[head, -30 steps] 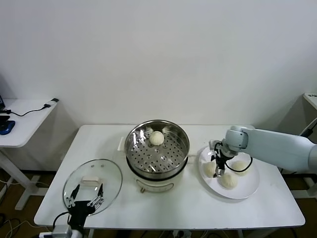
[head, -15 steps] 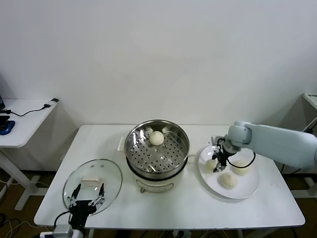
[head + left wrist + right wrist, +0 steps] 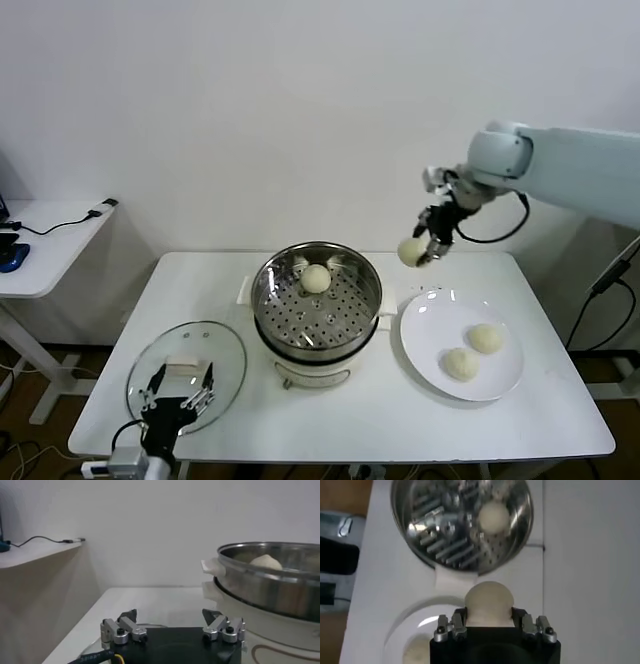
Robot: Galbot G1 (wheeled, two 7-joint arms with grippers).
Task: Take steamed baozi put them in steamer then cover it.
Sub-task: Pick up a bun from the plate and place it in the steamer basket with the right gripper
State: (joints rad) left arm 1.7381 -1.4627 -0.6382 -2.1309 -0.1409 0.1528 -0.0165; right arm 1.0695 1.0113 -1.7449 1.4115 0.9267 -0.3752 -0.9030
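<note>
**Bun lifted off the plate**

Raised since a second ago, the right gripper [image 3: 424, 250] now hangs high between the steamer [image 3: 317, 297] and the plate [image 3: 432, 335], fingers clamped on a round bun [image 3: 489, 600] with no long axis. Two buns remain on the plate; one [image 3: 316, 278] sits in the steamer's far side. Near left, the left gripper [image 3: 180, 391] hovers spread over the glass lid [image 3: 228, 355].
</note>
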